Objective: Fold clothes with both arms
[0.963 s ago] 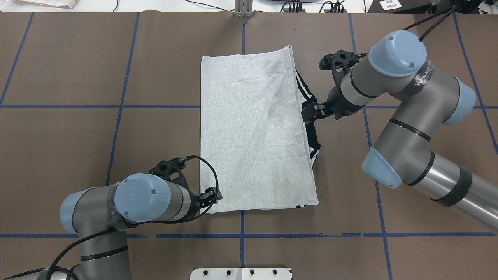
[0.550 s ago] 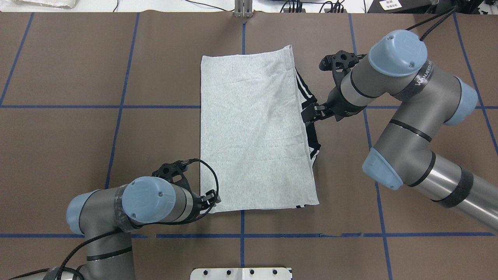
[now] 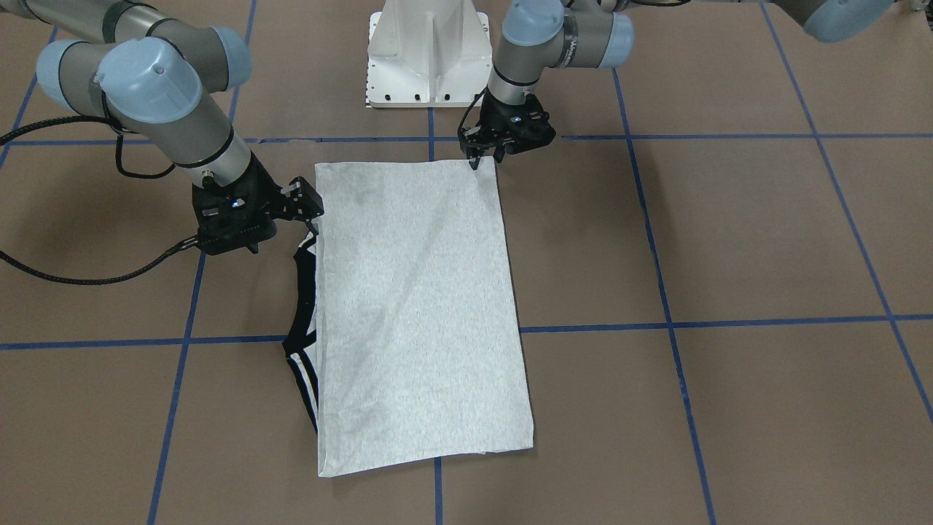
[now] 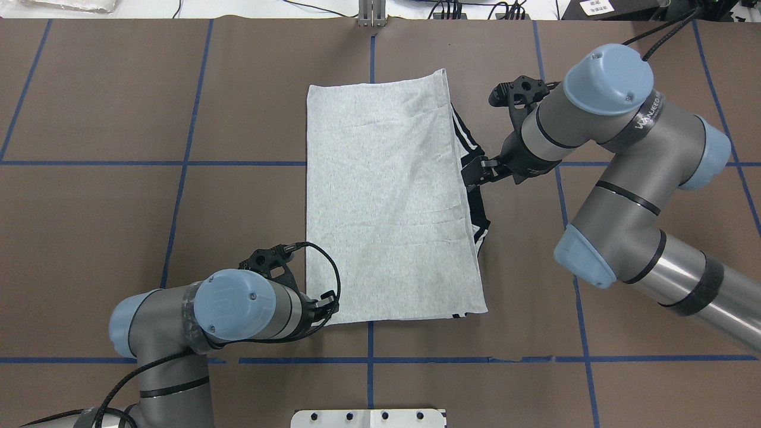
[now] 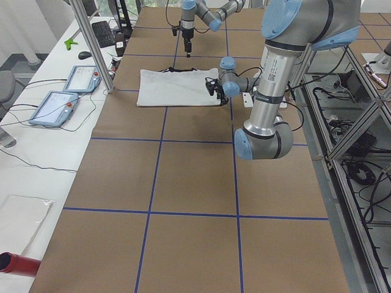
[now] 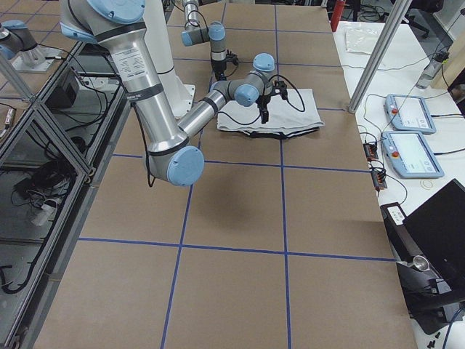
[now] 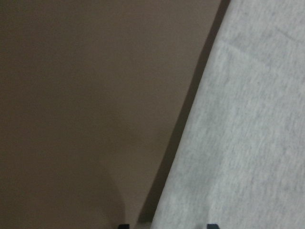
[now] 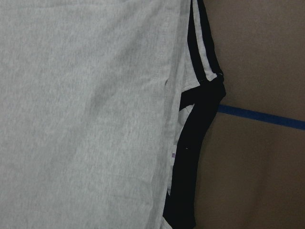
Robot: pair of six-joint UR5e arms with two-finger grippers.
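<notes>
White-painted metal formed the pedestal (image 4: 368,418) at the near edge of the brown paper-covered desk (image 4: 119,238), which was crossed by blue tape lines (image 4: 238,163). Just beyond the pedestal, the left silver-grey tubular arm with light blue joint caps (image 4: 232,306) stretched in low from the near left. Its black two-fingered tool (image 4: 328,303) stood at the near left corner of the light heather-grey T-shirt (image 4: 386,208). The left wrist camera showed two fingertips (image 7: 212,225) set well apart at the bottom of its view, with the shirt's edge running between them. That tool was about half open, and it gripped nothing that could be seen.

The T-shirt lay flat in the middle of the desk as a long folded rectangle, plain grey side up, its long sides running from near to far. Along its right side a black neck band (image 4: 483,221) and black double stripes (image 4: 468,139) stuck out from under the top layer.

Farther out, the right silver-grey arm (image 4: 594,119) bent in from the right, and its black tool (image 4: 474,173) sat at the shirt's right edge, close to the neck band. Its fingers were spread wide open. The right wrist camera showed only grey cloth, the band, the stripes and a strip of blue tape. At the far edge a grey metal post (image 4: 371,13) stood on the centre line.
</notes>
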